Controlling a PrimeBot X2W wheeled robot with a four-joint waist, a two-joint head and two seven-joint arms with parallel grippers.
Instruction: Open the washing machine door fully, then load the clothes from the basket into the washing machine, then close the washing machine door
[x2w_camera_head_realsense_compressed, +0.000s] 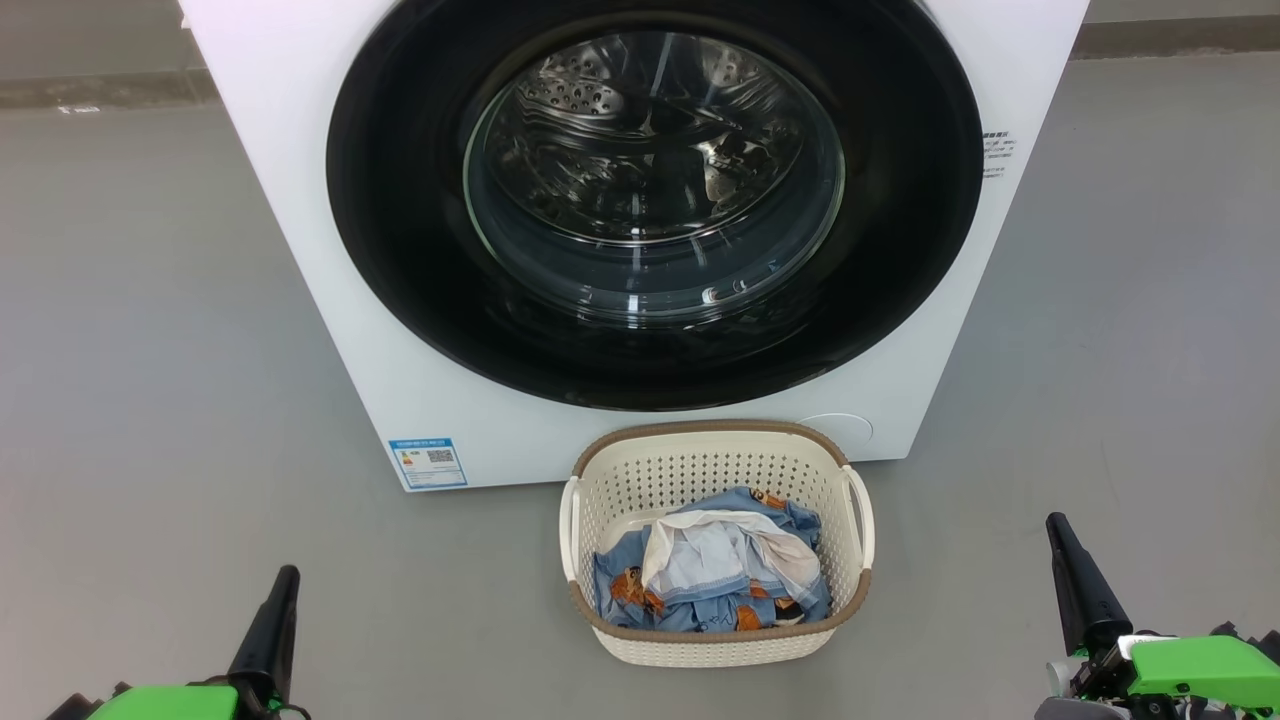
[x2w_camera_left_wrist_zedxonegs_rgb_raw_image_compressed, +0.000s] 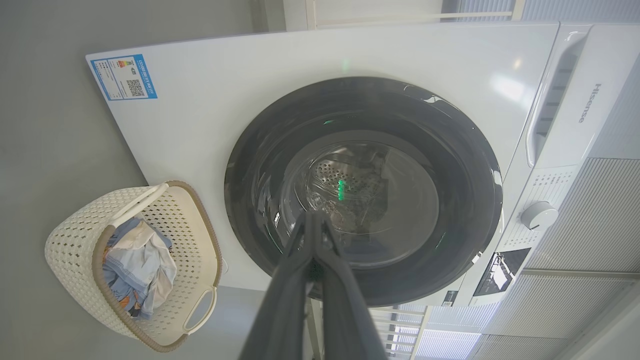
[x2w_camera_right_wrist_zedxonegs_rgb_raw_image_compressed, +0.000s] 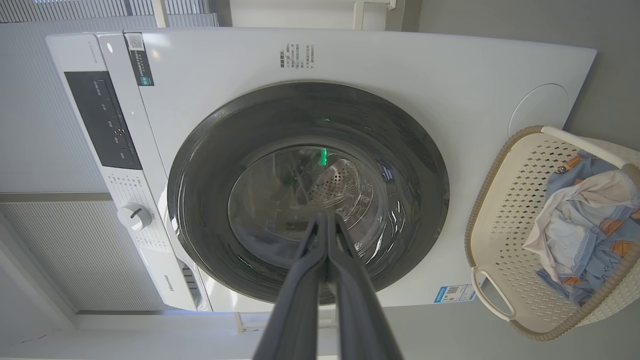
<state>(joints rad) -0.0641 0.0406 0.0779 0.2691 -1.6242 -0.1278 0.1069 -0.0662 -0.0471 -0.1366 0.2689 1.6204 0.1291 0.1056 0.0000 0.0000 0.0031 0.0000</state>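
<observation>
White washing machine stood on grey floor, washing machine door shut, basket sat on the floor just before it, clothes heaped inside, left end effector clenched, empty, right end effector clenched, empty, both well apart from the basket

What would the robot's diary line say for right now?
door: shut | clothes: in basket | left gripper: shut, empty | right gripper: shut, empty | stage: door not opened yet
</observation>
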